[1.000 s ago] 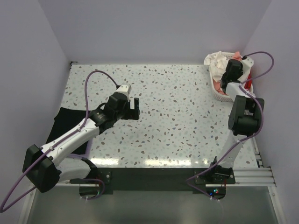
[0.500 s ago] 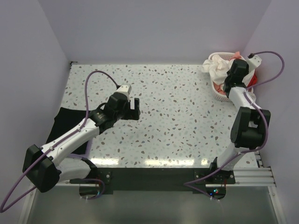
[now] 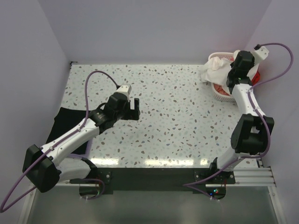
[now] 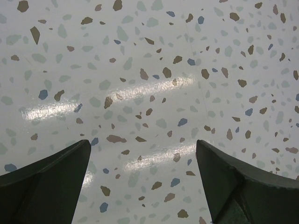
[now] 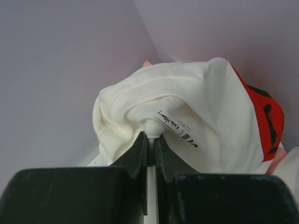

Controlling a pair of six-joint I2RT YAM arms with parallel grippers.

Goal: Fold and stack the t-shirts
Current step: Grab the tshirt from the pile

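My right gripper [image 5: 150, 136] is shut on a pinch of the cream-white t-shirt [image 5: 187, 116], whose red-and-black print shows at the right. In the top view this gripper [image 3: 232, 71] holds the shirt [image 3: 216, 70] up over the basket [image 3: 218, 93] at the far right. Salmon-pink cloth [image 3: 223, 90] lies in the basket. A black t-shirt [image 3: 69, 120] lies flat at the table's left edge, under my left arm. My left gripper [image 3: 134, 108] is open and empty over bare table, its fingers [image 4: 51, 182] wide apart. No lavender shirt is clearly seen.
The white lattice basket stands in the far right corner against the walls. Lilac walls close the table on the left, back and right. The speckled tabletop [image 3: 177, 116] lies between the arms.
My right gripper has risen and moved back toward the far right corner, lifting the cream-white shirt higher out of the basket. The left arm has not moved.
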